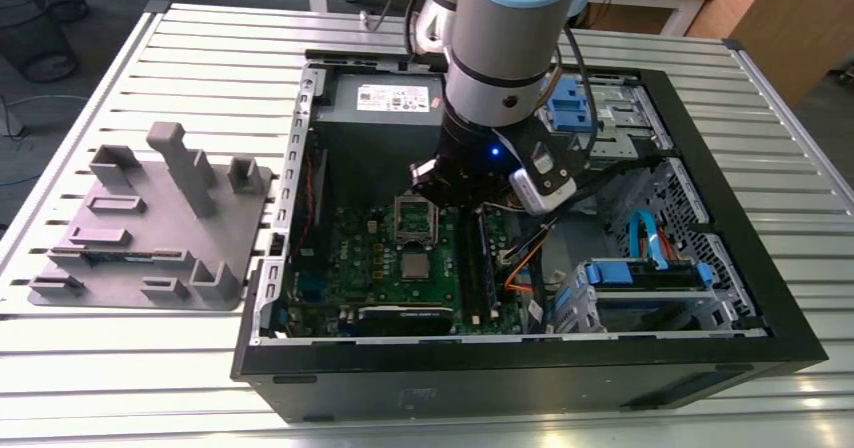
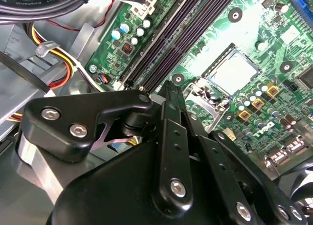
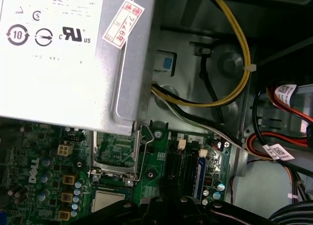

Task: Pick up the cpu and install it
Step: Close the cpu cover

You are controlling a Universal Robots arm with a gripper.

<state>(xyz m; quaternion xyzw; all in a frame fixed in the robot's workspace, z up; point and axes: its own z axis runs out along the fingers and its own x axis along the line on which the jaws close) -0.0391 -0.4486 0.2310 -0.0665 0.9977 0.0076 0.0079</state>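
The cpu is a small pale silver square lying flat in its socket on the green motherboard inside the open computer case. The socket's metal load plate stands raised just behind it. My gripper hangs over the board at the raised plate, a little beyond the cpu, with nothing seen in it. In the second wrist view the cpu lies past the black gripper. In the first wrist view the cpu sits below the open load plate, beside the gripper.
A silver power supply fills the case's far end. Yellow, red and black cables run beside the board. Black memory slots flank the socket. Blue drive bays are on the exterior view's right. A grey fixture plate sits on the table at its left.
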